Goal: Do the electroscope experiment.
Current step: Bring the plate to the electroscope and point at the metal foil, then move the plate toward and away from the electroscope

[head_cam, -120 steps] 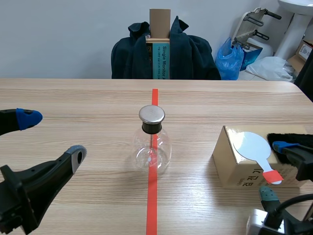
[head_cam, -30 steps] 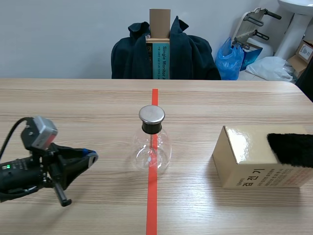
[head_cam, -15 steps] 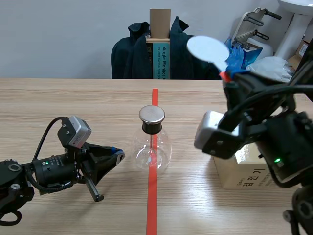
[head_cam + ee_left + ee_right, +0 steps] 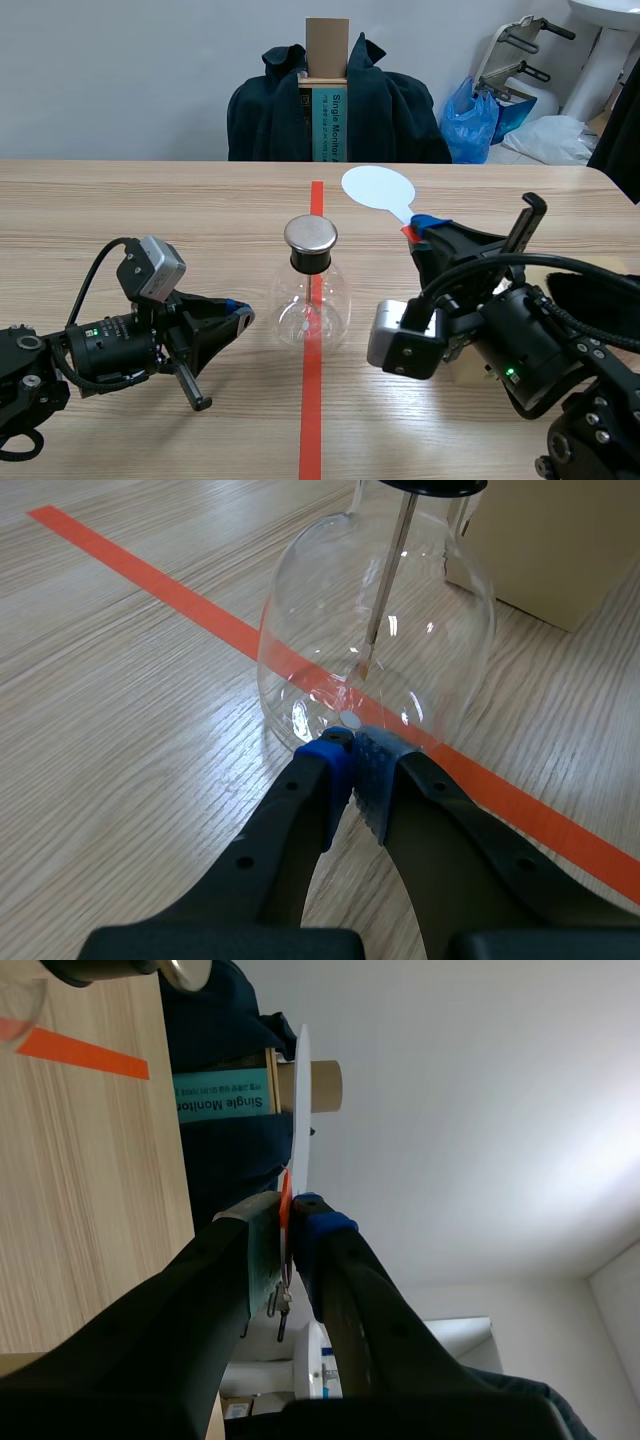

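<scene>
Glass flask (image 4: 311, 300) stands on the desk's (image 4: 150, 200) red tape line. A thin rod (image 4: 386, 580) hangs inside from its metal-capped stopper (image 4: 310, 260), tipped perhaps with foil. The left hand (image 4: 352, 748), fingers together, is held just short of the flask. Up beside the cap, the right hand (image 4: 287, 1222) clamps a white paddle's (image 4: 378, 188) red handle.

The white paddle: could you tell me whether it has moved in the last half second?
Yes. The white paddle, in the right end effector, has come down toward the flask's metal cap.
</scene>
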